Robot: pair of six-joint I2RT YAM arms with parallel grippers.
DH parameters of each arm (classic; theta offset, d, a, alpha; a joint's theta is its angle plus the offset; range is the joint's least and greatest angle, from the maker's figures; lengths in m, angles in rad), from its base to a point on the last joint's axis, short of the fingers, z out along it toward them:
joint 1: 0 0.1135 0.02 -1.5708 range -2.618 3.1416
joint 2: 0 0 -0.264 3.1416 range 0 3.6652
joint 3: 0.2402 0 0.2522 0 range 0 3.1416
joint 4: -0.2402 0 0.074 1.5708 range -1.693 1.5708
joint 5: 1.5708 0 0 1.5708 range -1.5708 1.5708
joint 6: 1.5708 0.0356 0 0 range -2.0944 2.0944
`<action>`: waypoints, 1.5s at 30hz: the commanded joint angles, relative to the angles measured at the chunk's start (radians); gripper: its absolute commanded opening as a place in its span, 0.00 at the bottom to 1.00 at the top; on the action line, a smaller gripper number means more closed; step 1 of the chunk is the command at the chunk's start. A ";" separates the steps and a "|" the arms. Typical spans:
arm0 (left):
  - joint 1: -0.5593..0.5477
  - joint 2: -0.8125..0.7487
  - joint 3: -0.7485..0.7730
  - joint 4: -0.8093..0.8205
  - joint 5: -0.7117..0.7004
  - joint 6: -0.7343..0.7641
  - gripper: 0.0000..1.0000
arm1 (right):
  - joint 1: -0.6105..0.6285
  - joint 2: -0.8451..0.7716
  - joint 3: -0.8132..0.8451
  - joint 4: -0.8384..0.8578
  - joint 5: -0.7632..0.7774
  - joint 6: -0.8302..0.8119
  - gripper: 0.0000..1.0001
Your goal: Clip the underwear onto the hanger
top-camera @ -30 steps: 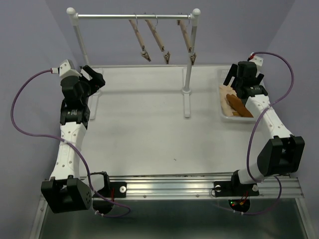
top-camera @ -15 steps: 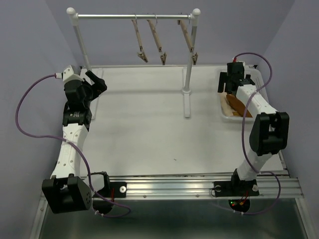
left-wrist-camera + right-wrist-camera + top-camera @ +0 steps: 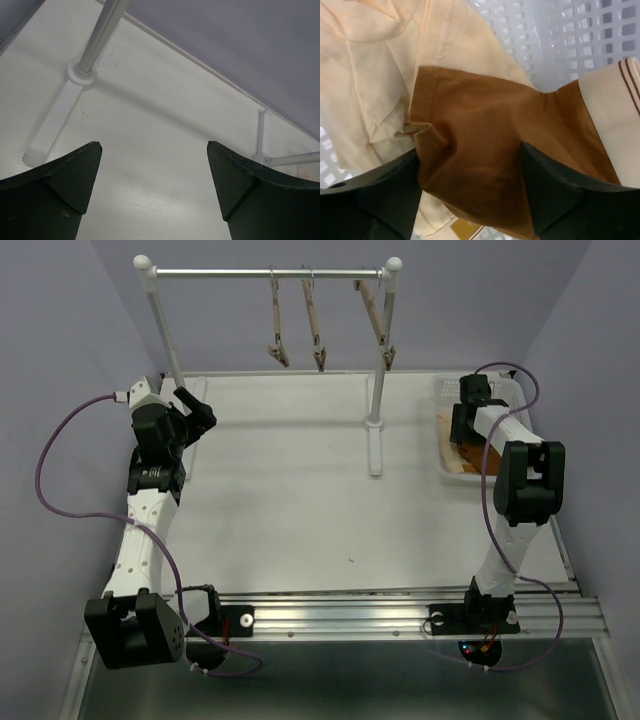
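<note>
Right wrist view: right hand (image 3: 470,150) part open, fingers pressed into the rust-brown underwear (image 3: 490,110), a fold between them, not clamped. Underwear lies on cream garments (image 3: 370,75) in white basket (image 3: 560,40). Left hand (image 3: 153,145) wide open, empty, above bench (image 3: 150,115). Far back: three hangers (image 3: 312,325) on rail (image 3: 220,273).

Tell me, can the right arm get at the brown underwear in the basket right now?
Probably yes. The right gripper straddles the underwear with open jaws; it lies atop the cream garments in the basket, uncovered.
</note>
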 commanded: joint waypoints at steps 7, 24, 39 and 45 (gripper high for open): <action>-0.001 -0.042 0.012 0.019 -0.002 0.000 0.99 | -0.012 -0.062 0.093 -0.025 0.041 0.012 0.01; -0.013 -0.109 -0.060 0.070 0.077 -0.057 0.99 | -0.012 -0.441 0.193 0.004 -0.795 0.048 0.01; -0.030 -0.215 -0.155 0.061 0.135 -0.111 0.99 | 0.468 -0.377 0.070 0.084 -0.942 -0.010 0.03; -0.033 -0.201 -0.137 0.024 0.112 -0.118 0.99 | 0.606 -0.292 0.037 0.242 -0.817 -0.065 0.02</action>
